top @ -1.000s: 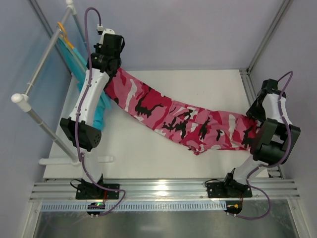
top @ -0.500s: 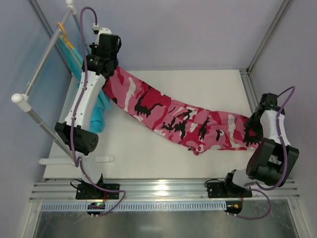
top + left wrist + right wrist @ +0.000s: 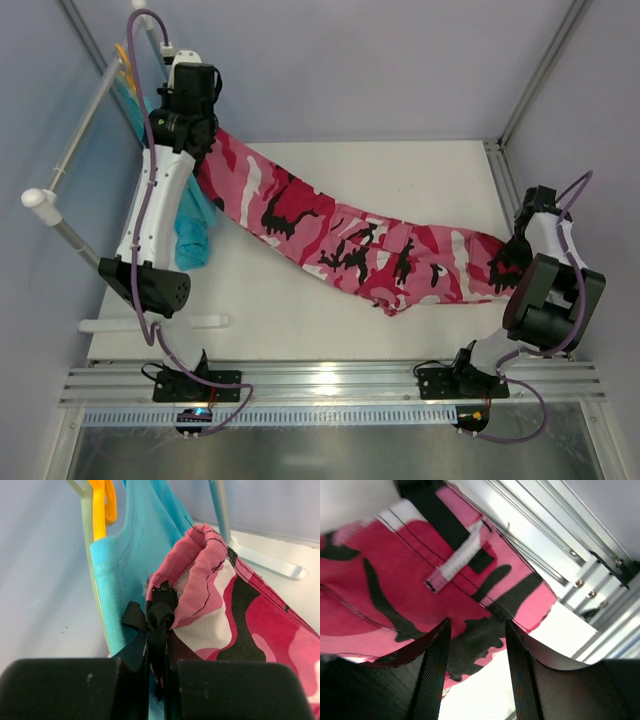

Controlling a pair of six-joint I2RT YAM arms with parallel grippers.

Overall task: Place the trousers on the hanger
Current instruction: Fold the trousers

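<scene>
Trousers (image 3: pixel 330 235) pinched in left fingers (image 3: pixel 60 690), right fingers (image 3: pixel 435 670) spread, white table (image 3: pixel 300 315), lilac walls (image 3: pixel 350 60)

Pink, black and white camouflage trousers (image 3: pixel 335 232); plain teal garment (image 3: pixel 190 240); orange hanger (image 3: pixel 102 507); pale mint-green hanger (image 3: pixel 88 530)

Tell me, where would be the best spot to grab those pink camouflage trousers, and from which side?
Probably the gathered leg cuff of the trousers. Its black tie bunches the cloth into a thick, firm lump, unlike the flat middle. Come in from the leg's end, along its length, with fingers on either side of the lump; the left gripper is pinched there.
</scene>
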